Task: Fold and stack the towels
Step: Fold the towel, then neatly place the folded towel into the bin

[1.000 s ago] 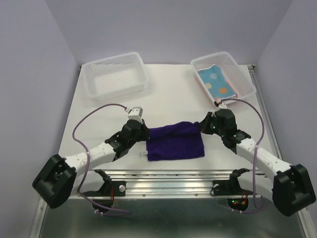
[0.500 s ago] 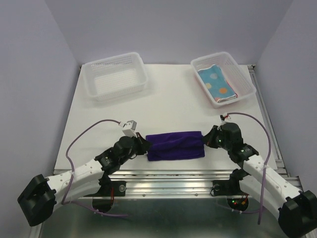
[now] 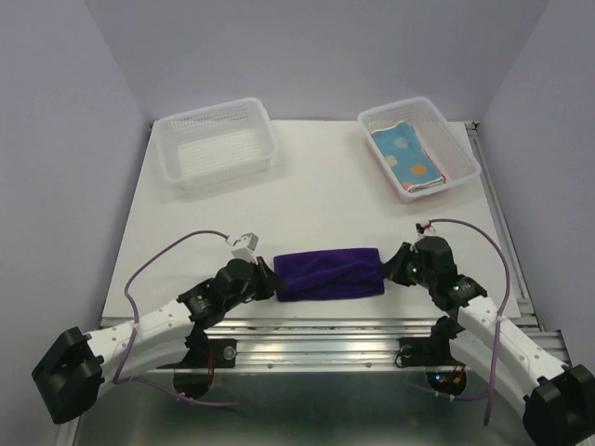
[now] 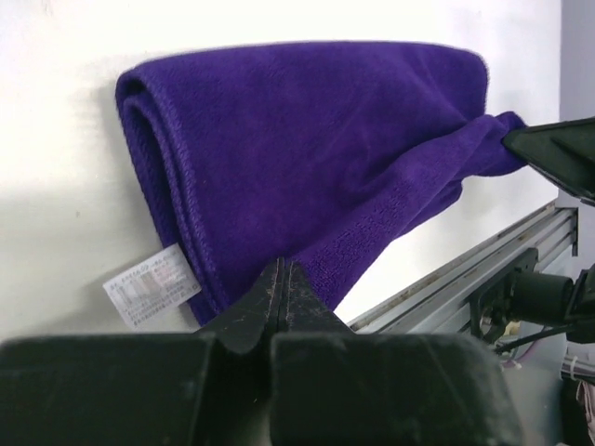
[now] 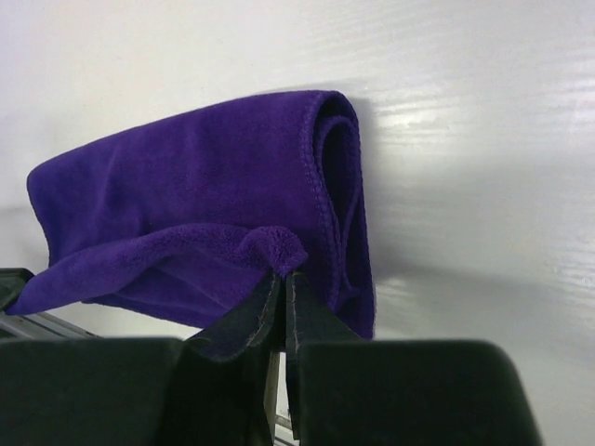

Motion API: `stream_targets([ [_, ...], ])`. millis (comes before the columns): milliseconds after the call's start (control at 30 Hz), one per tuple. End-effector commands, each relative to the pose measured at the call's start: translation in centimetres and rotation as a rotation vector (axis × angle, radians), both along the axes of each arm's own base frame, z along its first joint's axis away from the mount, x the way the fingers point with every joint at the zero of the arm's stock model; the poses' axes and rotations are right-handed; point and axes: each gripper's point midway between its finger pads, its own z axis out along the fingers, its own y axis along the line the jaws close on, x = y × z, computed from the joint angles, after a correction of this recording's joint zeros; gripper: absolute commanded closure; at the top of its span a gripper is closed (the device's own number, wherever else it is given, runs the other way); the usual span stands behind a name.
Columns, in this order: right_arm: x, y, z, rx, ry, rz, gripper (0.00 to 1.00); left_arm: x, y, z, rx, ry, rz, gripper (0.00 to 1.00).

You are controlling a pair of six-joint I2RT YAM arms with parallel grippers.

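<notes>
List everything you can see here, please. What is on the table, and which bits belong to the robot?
purple towel: one, dark purple, folded, near edge of the table between the grippers
spotted towel: one, light blue with orange spots, inside the right basket
left basket: one, white, far left
right basket: one, white, far right
table: one, white
left gripper: one, black, shut on the purple towel's left end
right gripper: one, black, shut on its right end

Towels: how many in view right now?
2. The purple towel lies folded near the front edge of the table, gripped by the left pincer and the right pincer. The blue spotted towel lies in the right basket; more may be hidden under it.
</notes>
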Motion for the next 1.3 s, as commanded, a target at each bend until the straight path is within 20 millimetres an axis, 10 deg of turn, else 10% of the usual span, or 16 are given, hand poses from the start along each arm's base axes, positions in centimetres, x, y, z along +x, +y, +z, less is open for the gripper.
stream_targets([
  [0,-1.8,-0.4,-1.6,0.036,0.090,-0.046,0.93,-1.7,0.2,-1.6,0.007,0.086,-0.027,1.00],
  [167,-2.6,-1.1,-1.7,0.046,0.124,-0.106,0.69,-2.6,0.9,-2.0,0.039,0.136,-0.020,0.36],
  [200,-2.5,-1.1,-1.4,0.041,0.117,-0.103,0.51,-2.7,1.0,-1.9,0.044,0.134,-0.026,0.02],
  [467,-0.5,-0.5,2.8,0.034,0.003,-0.056,0.00,-1.5,1.8,0.2,0.073,0.059,0.018,0.01],
  [733,1.7,0.2,4.2,-0.015,-0.007,-0.018,0.00,-0.1,2.7,1.0,0.113,0.002,0.079,0.01],
  [1000,0.3,-0.9,-3.2,-0.167,0.218,-0.010,0.00,0.5,3.2,1.1,0.142,-0.028,0.100,0.01],
  [1267,-0.7,-0.1,-5.4,-0.250,0.276,0.056,0.25,0.8,3.6,0.8,0.164,-0.036,0.122,0.01],
])
